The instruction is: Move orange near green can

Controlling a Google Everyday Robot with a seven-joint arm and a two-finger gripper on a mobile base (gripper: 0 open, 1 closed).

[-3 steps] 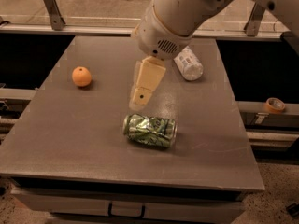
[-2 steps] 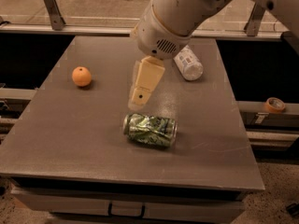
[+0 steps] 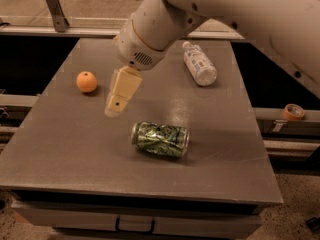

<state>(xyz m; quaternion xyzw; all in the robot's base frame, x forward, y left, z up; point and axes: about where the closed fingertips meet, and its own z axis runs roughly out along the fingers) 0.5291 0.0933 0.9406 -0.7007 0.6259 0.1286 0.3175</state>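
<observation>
The orange (image 3: 86, 81) sits on the grey table (image 3: 60, 149) at the left. The crushed green can (image 3: 160, 139) lies on its side near the table's middle front. My gripper (image 3: 114, 109) hangs from the white arm above the table. It is just right of the orange and up-left of the can, touching neither. It holds nothing that I can see.
A clear plastic bottle with a white cap (image 3: 199, 64) lies at the back right of the table. A roll of tape (image 3: 293, 112) sits on a ledge past the right edge. A metal stand (image 3: 54, 6) rises behind the table's back left.
My gripper has moved left, away from above the can and closer to the orange. The orange, can and bottle have not moved.
</observation>
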